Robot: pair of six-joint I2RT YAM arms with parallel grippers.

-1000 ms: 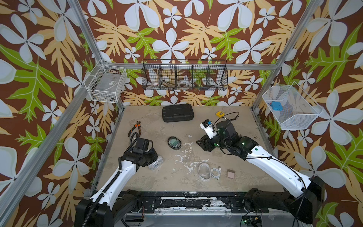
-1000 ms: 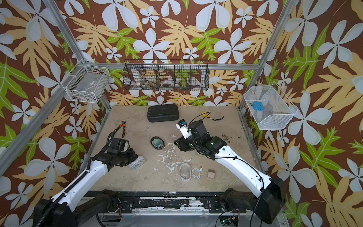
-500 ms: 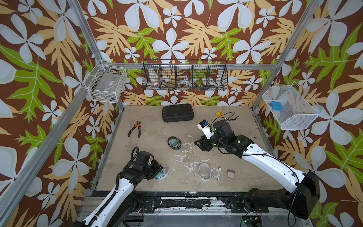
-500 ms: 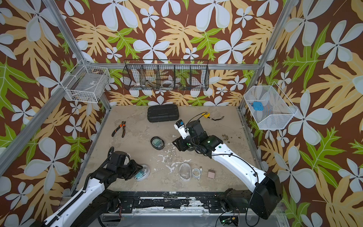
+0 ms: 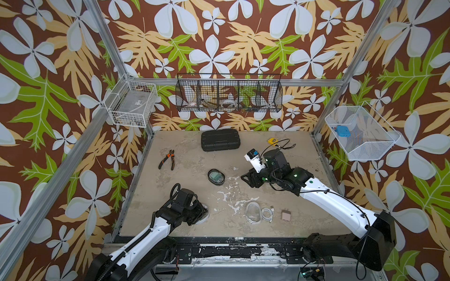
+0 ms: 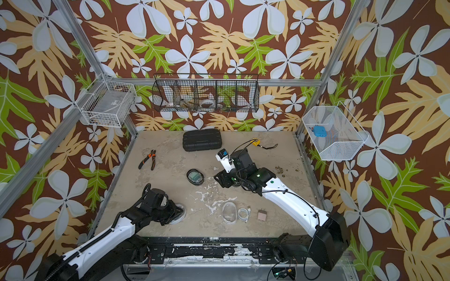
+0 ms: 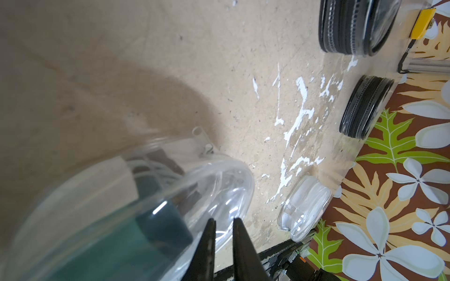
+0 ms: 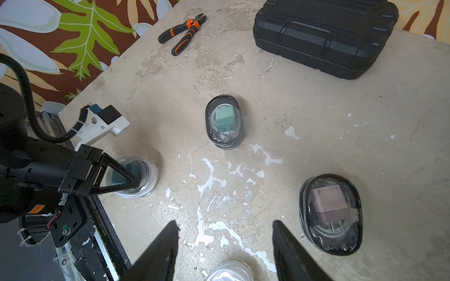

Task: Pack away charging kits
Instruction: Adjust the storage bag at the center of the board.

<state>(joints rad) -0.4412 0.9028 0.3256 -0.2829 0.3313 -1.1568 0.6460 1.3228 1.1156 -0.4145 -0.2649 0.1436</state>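
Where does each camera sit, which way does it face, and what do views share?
Top views: high over the table's front, facing down toward the back wall; left arm and right arm show.
Left wrist: on the left arm, facing low across the table past the left hand at a clear case; fingertips show.
Right wrist: on the right arm, facing down at the table past the open right hand; fingertips and left arm show.
Shared: both wrist views show the clear case; right wrist and top views, the pliers.
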